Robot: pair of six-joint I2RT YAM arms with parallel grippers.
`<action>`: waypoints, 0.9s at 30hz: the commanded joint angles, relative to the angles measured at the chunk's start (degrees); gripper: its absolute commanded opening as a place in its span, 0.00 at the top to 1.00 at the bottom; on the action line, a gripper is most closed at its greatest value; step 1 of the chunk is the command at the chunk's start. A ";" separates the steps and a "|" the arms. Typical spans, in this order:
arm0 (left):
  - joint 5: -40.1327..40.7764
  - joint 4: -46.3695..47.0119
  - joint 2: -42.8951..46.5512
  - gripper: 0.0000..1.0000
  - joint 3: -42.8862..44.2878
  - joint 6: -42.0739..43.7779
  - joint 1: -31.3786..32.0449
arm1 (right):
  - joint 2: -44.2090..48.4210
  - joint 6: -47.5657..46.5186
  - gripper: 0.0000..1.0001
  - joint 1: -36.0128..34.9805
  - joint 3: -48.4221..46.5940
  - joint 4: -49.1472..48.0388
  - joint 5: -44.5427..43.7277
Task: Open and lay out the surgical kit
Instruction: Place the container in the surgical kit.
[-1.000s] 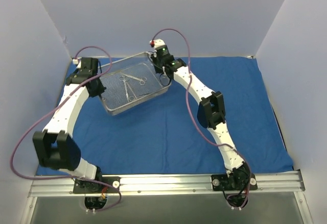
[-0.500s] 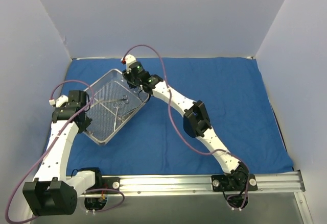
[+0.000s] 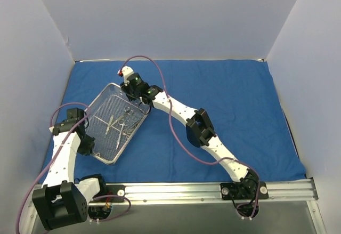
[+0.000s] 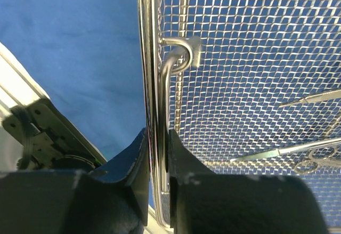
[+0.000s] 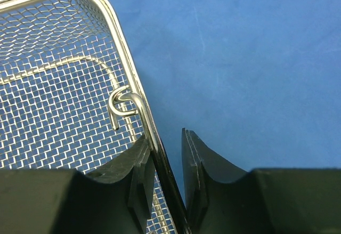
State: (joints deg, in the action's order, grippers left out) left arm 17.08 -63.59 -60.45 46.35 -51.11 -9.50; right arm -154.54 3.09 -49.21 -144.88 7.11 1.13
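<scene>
The wire-mesh tray (image 3: 98, 118) lies at the left of the top view on the blue cloth (image 3: 229, 111) that covers the table. Its long axis slants from upper right to lower left, and scissors and forceps (image 3: 121, 123) lie loose inside. An arm is at each short end. The left gripper (image 4: 158, 138) is at the lower end, jaws clamped on the rim. The right gripper (image 5: 165, 148) is at the upper end, jaws slightly apart astride the rim, with a gap on one side. The tray looks rigid, shiny and open-meshed.

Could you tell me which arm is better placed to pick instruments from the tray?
Probably right: the right pincer shows a gap beside the tray rim, so it looks nearly free, whereas the left pincer is clamped on it.
</scene>
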 commanded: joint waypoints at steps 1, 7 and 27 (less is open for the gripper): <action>-15.04 8.04 -0.02 0.78 -0.03 -0.23 -3.06 | 1.70 7.02 1.00 -6.60 -5.85 -12.74 1.51; -21.91 9.71 -1.96 0.65 -1.26 4.26 -10.89 | 0.82 7.98 1.00 -6.95 -5.15 -13.27 2.21; -18.67 0.49 0.32 0.06 8.14 9.45 -12.56 | 3.09 13.17 0.16 -4.58 -3.75 -12.83 3.36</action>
State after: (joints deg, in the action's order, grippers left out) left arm -2.22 -61.54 -61.71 51.64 -42.72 -22.17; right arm -156.31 14.15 -53.71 -148.18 -3.66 3.81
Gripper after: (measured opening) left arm 0.938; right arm 0.829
